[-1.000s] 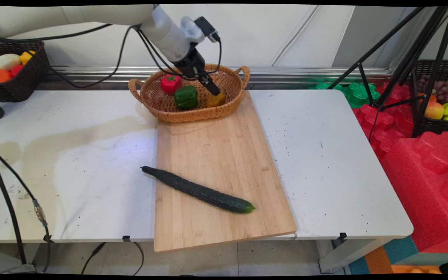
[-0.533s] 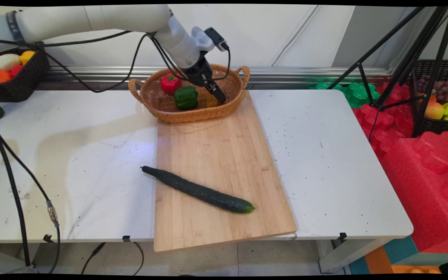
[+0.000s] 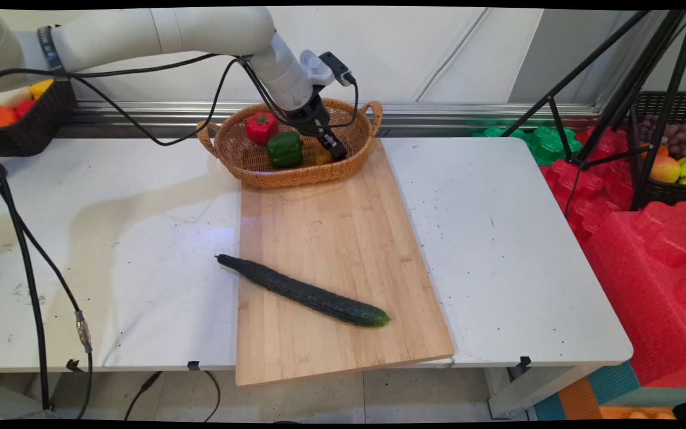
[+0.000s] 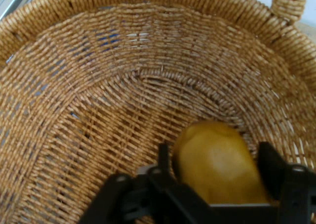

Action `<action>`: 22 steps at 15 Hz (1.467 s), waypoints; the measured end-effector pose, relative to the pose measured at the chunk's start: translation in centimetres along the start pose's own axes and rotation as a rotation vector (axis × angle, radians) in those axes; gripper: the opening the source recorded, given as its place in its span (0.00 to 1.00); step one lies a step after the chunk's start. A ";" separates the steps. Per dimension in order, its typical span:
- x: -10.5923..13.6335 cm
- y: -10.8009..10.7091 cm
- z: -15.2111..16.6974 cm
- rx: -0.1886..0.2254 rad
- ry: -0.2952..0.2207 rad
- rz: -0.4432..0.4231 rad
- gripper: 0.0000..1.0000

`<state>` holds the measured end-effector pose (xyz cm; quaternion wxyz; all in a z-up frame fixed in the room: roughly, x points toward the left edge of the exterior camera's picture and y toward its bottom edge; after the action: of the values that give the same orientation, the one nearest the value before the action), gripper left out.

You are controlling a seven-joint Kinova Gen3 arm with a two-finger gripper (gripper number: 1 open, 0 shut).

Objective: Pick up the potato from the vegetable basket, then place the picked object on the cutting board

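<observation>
Lower now than a second ago, the gripper point(image 3: 336, 152) has sunk into the wicker basket point(image 3: 355, 128) at the tabletop's point(image 3: 498, 238) far edge. Its fingers point(image 4: 272, 164) stand spread on either side of the yellow pepper point(image 4: 217, 159), not yet pinching it. Red pepper point(image 3: 261, 127) and green pepper point(image 3: 285, 149) lie just beside; a cucumber point(image 3: 304, 292) rests on the cutting board point(image 3: 343, 232).

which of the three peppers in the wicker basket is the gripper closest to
The yellow pepper, at the right end of the wicker basket. It sits between the gripper's open fingers, while the green pepper and red pepper lie to its left.
</observation>
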<state>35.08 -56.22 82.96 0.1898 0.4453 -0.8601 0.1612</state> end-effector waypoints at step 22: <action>-0.7 5.1 -14.0 0.081 0.229 -0.016 0.00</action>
<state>33.81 -46.70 94.35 0.2698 0.4381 -0.8221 0.2439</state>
